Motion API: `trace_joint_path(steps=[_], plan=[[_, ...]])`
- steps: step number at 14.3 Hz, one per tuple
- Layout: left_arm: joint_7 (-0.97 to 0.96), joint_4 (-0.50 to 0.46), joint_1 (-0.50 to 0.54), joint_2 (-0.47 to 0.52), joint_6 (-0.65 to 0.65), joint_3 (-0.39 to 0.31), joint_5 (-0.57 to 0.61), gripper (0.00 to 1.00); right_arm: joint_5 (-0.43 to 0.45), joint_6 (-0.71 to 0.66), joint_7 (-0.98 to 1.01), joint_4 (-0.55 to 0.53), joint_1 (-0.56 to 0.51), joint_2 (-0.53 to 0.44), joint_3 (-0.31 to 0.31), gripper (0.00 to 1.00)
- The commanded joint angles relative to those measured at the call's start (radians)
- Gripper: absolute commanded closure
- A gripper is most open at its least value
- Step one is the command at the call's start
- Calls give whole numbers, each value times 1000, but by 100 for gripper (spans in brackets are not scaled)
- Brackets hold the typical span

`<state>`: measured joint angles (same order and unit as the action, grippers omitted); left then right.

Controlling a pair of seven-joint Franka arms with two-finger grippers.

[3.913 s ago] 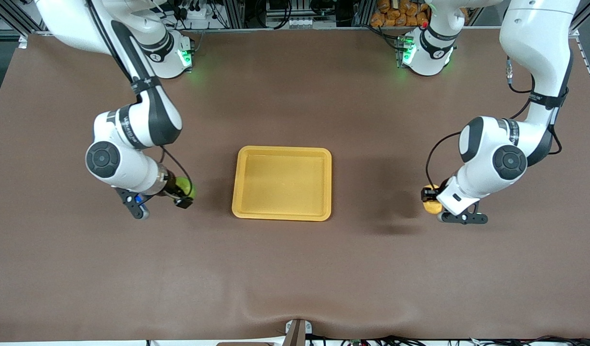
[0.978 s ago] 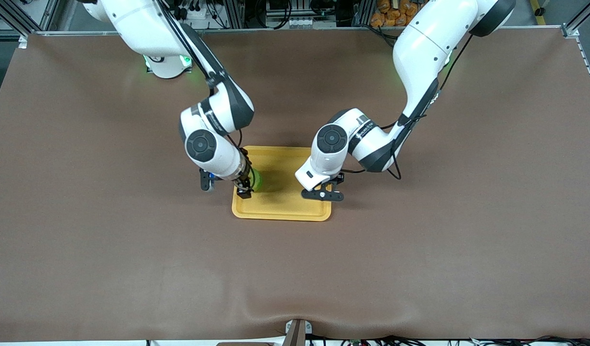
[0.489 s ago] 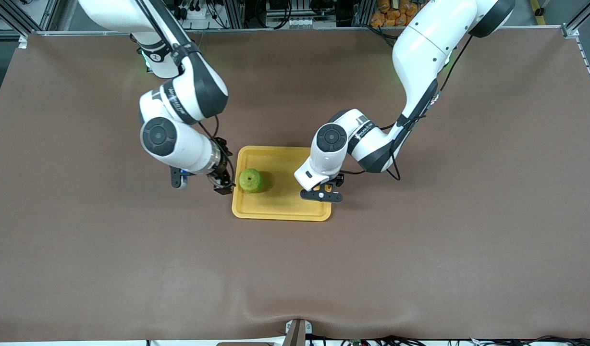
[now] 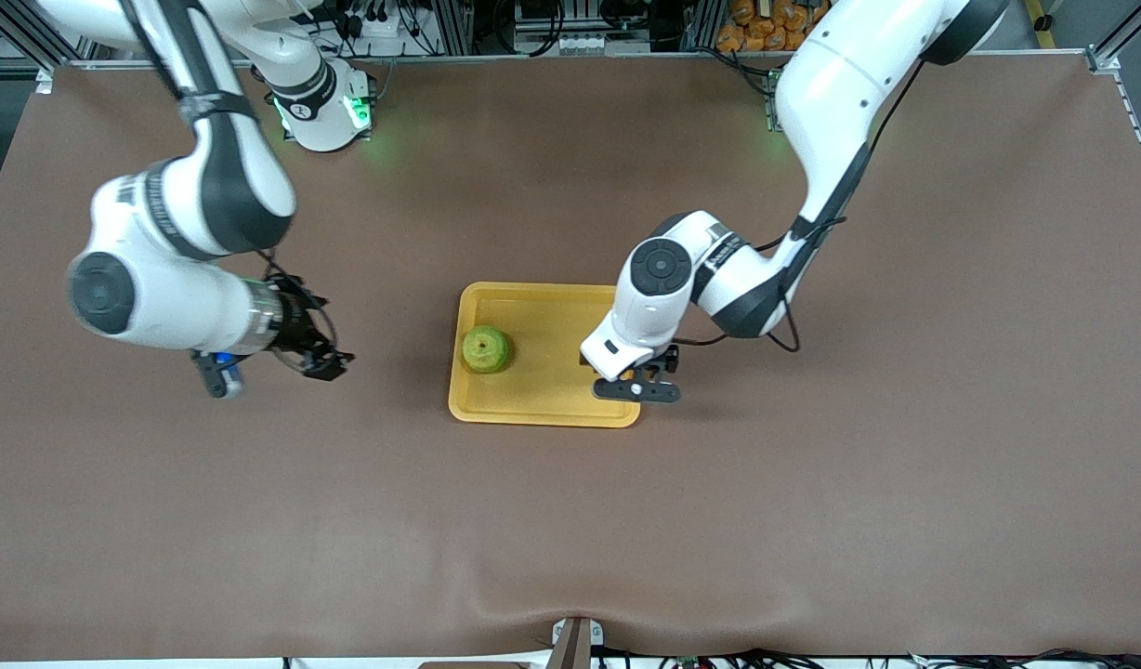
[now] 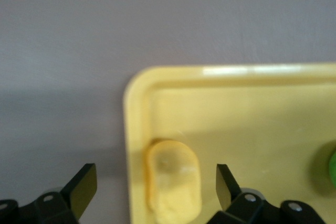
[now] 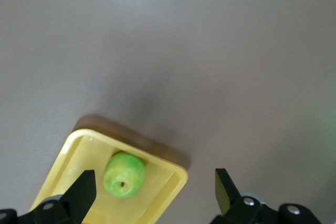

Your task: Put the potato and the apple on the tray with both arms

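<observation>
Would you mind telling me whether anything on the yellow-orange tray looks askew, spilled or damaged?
Nothing stands out. The round green apple sits inside the yellow-orange plastic tray, and the oblong pale-yellow potato lies by the middle of a tray edge below the open left gripper. The open right gripper hangs over bare table.

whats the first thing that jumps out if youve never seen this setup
The shallow yellow-orange plastic tray in the middle of the brown table draws the eye, with the round green apple lying in it toward the right arm's end. The left gripper hangs open over the pale-yellow oblong potato, which lies by the middle of the tray edge at the left arm's end. The right gripper is open over bare table beside the tray.
</observation>
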<state>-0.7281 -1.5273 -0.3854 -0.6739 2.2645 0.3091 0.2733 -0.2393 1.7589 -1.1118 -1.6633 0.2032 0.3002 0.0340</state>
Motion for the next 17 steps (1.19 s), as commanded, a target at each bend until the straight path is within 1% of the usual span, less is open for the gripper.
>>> trace_joint_path(steps=[1, 3, 5, 6, 7, 8, 10, 11, 12, 14, 15, 17], plan=[[-8, -21, 61, 117, -114, 10, 7, 0, 11, -7, 232, -46, -99, -101, -19, 0], [-2, -19, 106, 170, -189, 16, 6, 0, 14, -18, 402, -46, -154, -128, -19, 0], [1, -19, 146, 233, -268, 13, -6, 0, 21, -33, 540, -47, -183, -167, -16, 0], [4, -20, 173, 249, -292, 16, -8, 0, 28, -48, 608, -46, -195, -186, -16, 0], [7, -21, 178, 258, -299, 18, -11, 0, 35, -65, 672, -43, -215, -208, -14, 0], [7, -19, 178, 273, -312, 18, -25, 0, 54, -70, 746, -44, -225, -231, -14, 0], [9, -17, 194, 313, -371, 10, -39, 0, 128, -96, 883, -38, -237, -283, -13, 0], [9, -8, 216, 338, -410, 10, -39, 0, 162, -108, 949, -27, -237, -289, -11, 0], [7, 1, 235, 353, -459, 14, -39, 0, 181, -122, 1008, -10, -237, -292, 0, 0], [9, 25, 246, 378, -535, 5, -37, 0, 186, -171, 1145, 68, -220, -292, 70, 0], [12, 39, 272, 387, -559, 7, -37, 0, 187, -205, 1196, 107, -220, -289, 86, 0], [73, 44, 302, 411, -574, 10, -37, 0, 186, -265, 1219, 128, -238, -291, 89, 0]])
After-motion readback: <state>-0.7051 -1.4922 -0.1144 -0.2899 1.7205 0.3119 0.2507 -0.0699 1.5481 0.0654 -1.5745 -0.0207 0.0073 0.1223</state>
